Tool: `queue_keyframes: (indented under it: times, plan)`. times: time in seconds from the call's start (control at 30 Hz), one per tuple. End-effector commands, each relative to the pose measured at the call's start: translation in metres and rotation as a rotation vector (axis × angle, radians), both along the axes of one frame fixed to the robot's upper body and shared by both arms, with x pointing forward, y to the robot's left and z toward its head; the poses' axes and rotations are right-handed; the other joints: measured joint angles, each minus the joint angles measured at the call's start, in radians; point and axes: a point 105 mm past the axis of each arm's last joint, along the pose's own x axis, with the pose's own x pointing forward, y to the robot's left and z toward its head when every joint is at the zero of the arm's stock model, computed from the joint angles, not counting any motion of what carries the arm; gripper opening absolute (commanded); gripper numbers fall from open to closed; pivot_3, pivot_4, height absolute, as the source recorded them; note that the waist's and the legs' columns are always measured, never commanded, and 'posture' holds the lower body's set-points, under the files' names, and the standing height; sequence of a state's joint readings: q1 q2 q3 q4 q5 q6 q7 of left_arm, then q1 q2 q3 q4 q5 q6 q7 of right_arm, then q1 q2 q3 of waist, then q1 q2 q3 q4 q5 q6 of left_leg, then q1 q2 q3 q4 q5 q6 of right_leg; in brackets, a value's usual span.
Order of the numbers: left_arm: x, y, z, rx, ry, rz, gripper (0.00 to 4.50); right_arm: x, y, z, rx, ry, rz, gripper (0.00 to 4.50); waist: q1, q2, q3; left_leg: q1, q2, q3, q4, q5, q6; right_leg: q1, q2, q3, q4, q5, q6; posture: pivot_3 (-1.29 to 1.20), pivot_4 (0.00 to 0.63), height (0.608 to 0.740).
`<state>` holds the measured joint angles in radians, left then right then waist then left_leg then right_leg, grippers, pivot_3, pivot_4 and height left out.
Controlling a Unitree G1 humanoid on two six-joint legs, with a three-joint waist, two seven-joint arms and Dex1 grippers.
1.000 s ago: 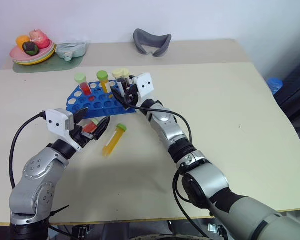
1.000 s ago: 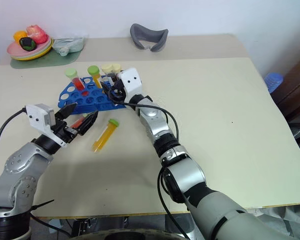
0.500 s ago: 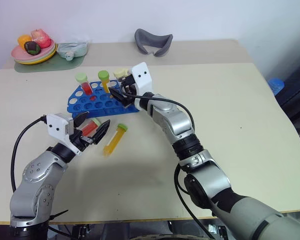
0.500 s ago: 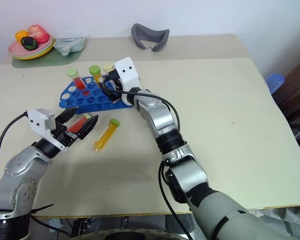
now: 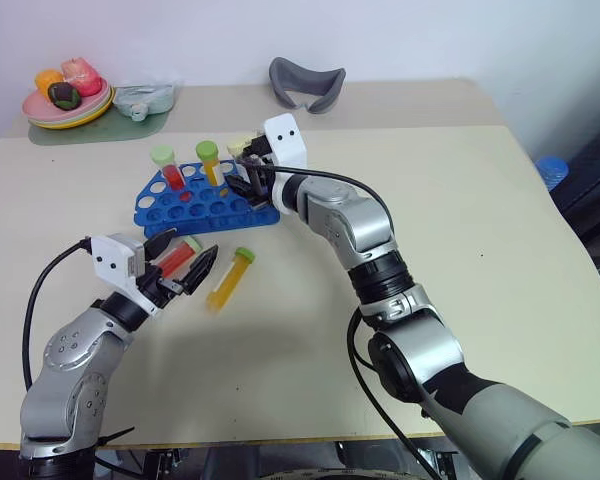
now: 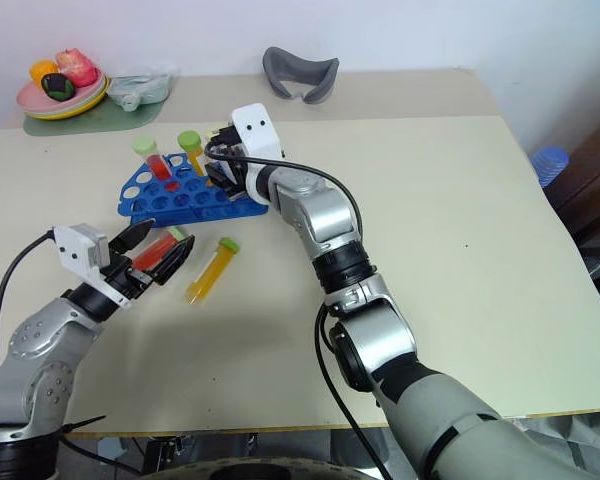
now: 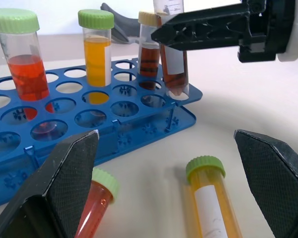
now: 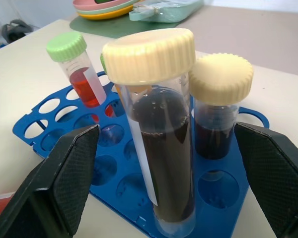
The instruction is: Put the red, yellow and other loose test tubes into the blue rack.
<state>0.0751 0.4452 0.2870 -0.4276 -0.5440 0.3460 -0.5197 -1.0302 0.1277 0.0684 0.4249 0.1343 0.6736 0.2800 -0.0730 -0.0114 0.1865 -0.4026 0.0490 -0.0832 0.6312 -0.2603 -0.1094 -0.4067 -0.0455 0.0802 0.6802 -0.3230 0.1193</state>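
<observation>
1. Since the earlier frame the right hand [image 5: 248, 178] had swung from a steep downward reach to a near-level pose over the rack's right end; the left hand [image 5: 185, 262] had barely shifted.
2. The worktop [image 5: 460, 220] carried all items.
3. The blue rack [image 5: 202, 207] stood on the worktop ahead of the left hand. Four tubes stood upright in it: a red tube [image 5: 168, 172], a yellow-orange tube [image 5: 210, 161] and two dark-brown tubes with cream caps.
4. The right hand's fingers were spread wide; the nearer dark-brown tube [image 8: 161, 148] stood in a rack hole between them, with a gap on each side.
5. The left hand was wide open, with the loose red tube [image 5: 177, 256] lying between its fingers; whether they touched it could not be told.
6. The loose yellow-orange tube [image 5: 229, 279], green-capped, lay on the worktop just right of the left hand.
</observation>
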Motion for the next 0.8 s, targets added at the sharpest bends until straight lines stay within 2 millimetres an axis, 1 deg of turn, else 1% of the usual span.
queue_keyframes:
  times: [0.03,0.1,0.17,0.23,0.37,0.5,0.6,0.67,0.8]
  plan:
    - [-0.002,0.002,0.004,0.008,-0.031,0.005,4.5,-0.001,0.005,0.019,0.033,-0.041,0.014,4.38,0.0,0.0,0.0,0.0,0.0,0.0,0.0,0.0,0.0,0.0,0.0,0.0,0.0,0.0,0.0,0.0,0.15,0.74]
    - [-0.002,0.002,0.004,0.008,-0.032,0.004,4.5,0.0,0.005,0.018,0.033,-0.037,0.012,4.38,0.0,0.0,0.0,0.0,0.0,0.0,0.0,0.0,0.0,0.0,0.0,0.0,0.0,0.0,0.0,0.0,0.15,0.74]
    - [-0.002,0.002,0.004,0.008,-0.032,0.003,4.5,0.0,0.006,0.017,0.032,-0.031,0.011,3.86,0.0,0.0,0.0,0.0,0.0,0.0,0.0,0.0,0.0,0.0,0.0,0.0,0.0,0.0,0.0,0.0,0.15,0.74]
    - [-0.003,0.001,0.003,0.01,-0.031,0.003,4.5,0.0,0.005,0.017,0.025,-0.032,0.006,3.13,0.0,0.0,0.0,0.0,0.0,0.0,0.0,0.0,0.0,0.0,0.0,0.0,0.0,0.0,0.0,0.0,0.15,0.74]
    - [-0.005,-0.002,0.006,0.012,-0.033,0.001,4.5,0.0,0.005,0.017,0.023,-0.033,0.003,3.13,0.0,0.0,0.0,0.0,0.0,0.0,0.0,0.0,0.0,0.0,0.0,0.0,0.0,0.0,0.0,0.0,0.15,0.74]
    - [-0.001,-0.004,0.01,0.012,-0.036,0.0,4.5,0.0,0.005,0.016,0.025,-0.029,0.003,3.13,0.001,0.0,0.0,0.0,0.0,0.0,0.0,0.0,0.0,0.0,0.0,0.0,0.0,0.0,0.0,0.0,0.15,0.74]
    - [0.001,-0.005,0.012,0.011,-0.038,-0.002,4.5,0.0,0.005,0.014,0.025,-0.025,0.002,2.21,0.0,0.0,0.0,0.0,0.0,0.0,0.0,0.0,0.0,0.0,0.0,0.0,0.0,0.0,0.0,0.0,0.15,0.74]
    - [0.002,-0.006,0.013,0.01,-0.039,-0.003,4.5,-0.001,0.005,0.014,0.017,-0.031,0.003,1.3,-0.001,0.0,0.0,0.0,0.0,0.0,0.0,0.0,0.0,0.0,0.0,0.0,0.0,0.0,0.0,0.0,0.15,0.74]
    - [0.003,-0.008,0.014,0.008,-0.039,-0.004,4.5,-0.002,0.005,0.015,0.011,-0.038,0.008,1.3,0.0,0.0,0.0,0.0,0.0,0.0,0.0,0.0,0.0,0.0,0.0,0.0,0.0,0.0,0.0,0.0,0.15,0.74]
